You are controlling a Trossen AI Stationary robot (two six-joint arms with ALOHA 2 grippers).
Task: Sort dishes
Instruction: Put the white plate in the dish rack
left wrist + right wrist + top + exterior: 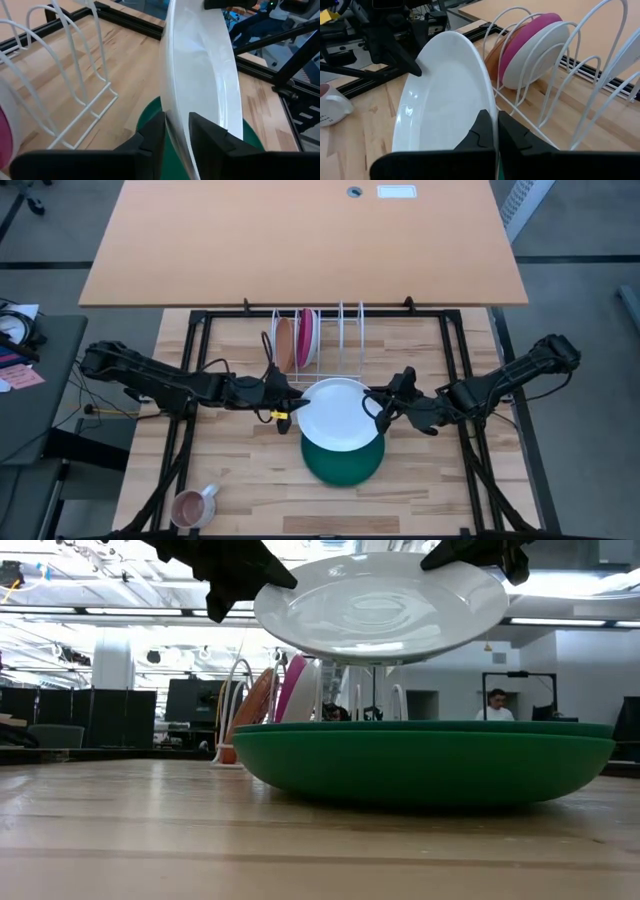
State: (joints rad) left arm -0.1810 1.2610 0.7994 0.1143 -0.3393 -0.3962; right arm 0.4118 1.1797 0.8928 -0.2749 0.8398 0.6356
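Both claws pinch my white plate (338,413) by opposite rims: left claw (284,416), right claw (380,408). It hangs level above the green plate (343,461); the rack (330,340) lies just beyond it, free slots nearer my right arm.

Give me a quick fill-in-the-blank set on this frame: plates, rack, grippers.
1. Both grippers, left gripper and right gripper, hold the ____ plate by its rim.
2. Directly under it on the table lies the ____ plate.
3. The white wire rack holds ____ plates.

Missing words: white; green; three
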